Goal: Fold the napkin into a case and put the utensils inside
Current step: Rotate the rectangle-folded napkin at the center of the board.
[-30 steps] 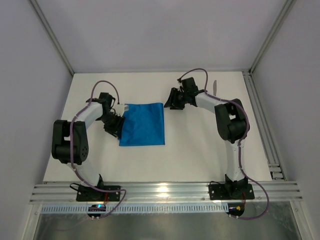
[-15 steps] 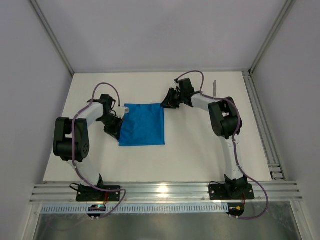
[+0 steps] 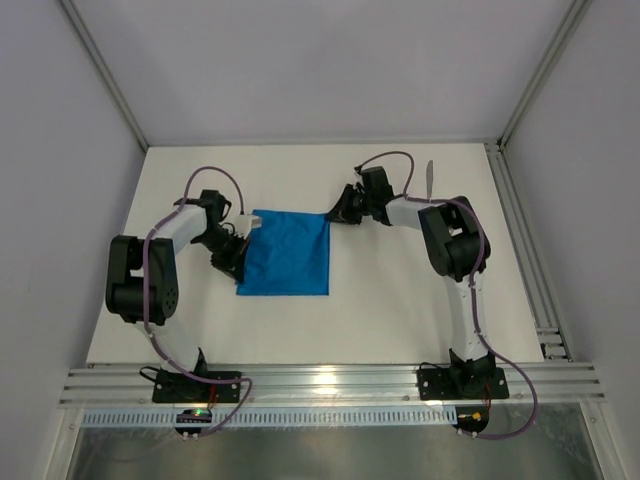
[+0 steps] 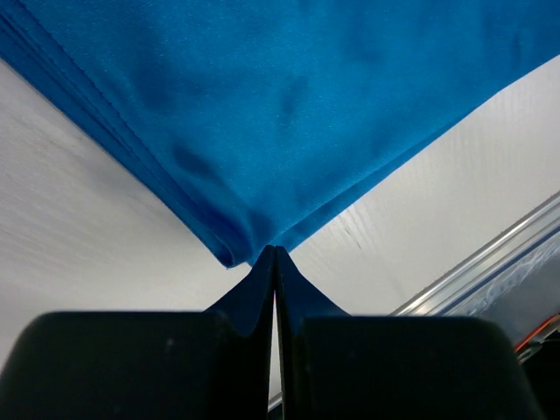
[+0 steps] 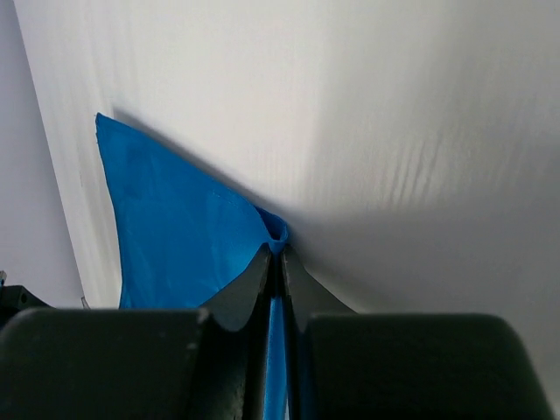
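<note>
The white counter [image 3: 380,300] carries the blue napkin [image 3: 290,255], lying flat left of centre. The left hand [image 4: 274,254] is shut empty at its near left corner, and the right hand [image 5: 279,251] is pinched on its far right corner. One silver utensil [image 3: 430,175] lies toward the far right corner, its near end hidden behind the arm.

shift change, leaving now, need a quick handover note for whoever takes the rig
Left gripper: shut, empty, just over the napkin's near left corner.
Right gripper: shut on the napkin's far right corner.
Napkin: flat on the table, not yet a case.
One silver utensil lies at the table's far right; the other unseen.
Done: the right grip only. Left: fold the case, put utensils inside.
</note>
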Motion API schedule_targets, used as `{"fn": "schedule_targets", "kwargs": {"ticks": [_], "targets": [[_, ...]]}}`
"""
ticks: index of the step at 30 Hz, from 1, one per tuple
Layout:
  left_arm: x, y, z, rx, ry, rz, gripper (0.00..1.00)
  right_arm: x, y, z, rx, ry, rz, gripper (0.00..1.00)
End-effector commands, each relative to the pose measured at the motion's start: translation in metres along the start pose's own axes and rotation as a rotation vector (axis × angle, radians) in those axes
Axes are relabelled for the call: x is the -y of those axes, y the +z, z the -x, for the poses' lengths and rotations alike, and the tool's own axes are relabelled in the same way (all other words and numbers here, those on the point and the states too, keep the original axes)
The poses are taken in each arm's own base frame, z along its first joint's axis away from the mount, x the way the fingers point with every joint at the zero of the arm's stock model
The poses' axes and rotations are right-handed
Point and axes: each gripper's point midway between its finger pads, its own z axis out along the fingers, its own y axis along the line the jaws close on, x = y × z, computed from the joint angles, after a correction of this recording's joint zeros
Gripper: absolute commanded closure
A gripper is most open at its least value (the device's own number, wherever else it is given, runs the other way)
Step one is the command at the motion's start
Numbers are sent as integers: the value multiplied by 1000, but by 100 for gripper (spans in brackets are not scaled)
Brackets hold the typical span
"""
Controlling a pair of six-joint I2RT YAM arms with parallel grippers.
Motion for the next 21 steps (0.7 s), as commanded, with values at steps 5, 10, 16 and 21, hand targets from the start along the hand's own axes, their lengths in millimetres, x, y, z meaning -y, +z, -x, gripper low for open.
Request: {"fn": "schedule_targets", "kwargs": {"ticks": [5, 10, 16, 21], "targets": [[31, -28, 5, 60, 75, -101, 100, -20, -40, 16, 160, -3, -4, 93], [25, -24, -10, 3, 73, -72, 100, -6, -54, 4, 178, 14, -47, 93], [19, -29, -2, 52, 66, -13, 82, 9, -73, -14, 198, 52, -94, 95], [9, -32, 9, 85, 31, 50, 71, 38, -111, -45, 264, 124, -202, 96]]}}
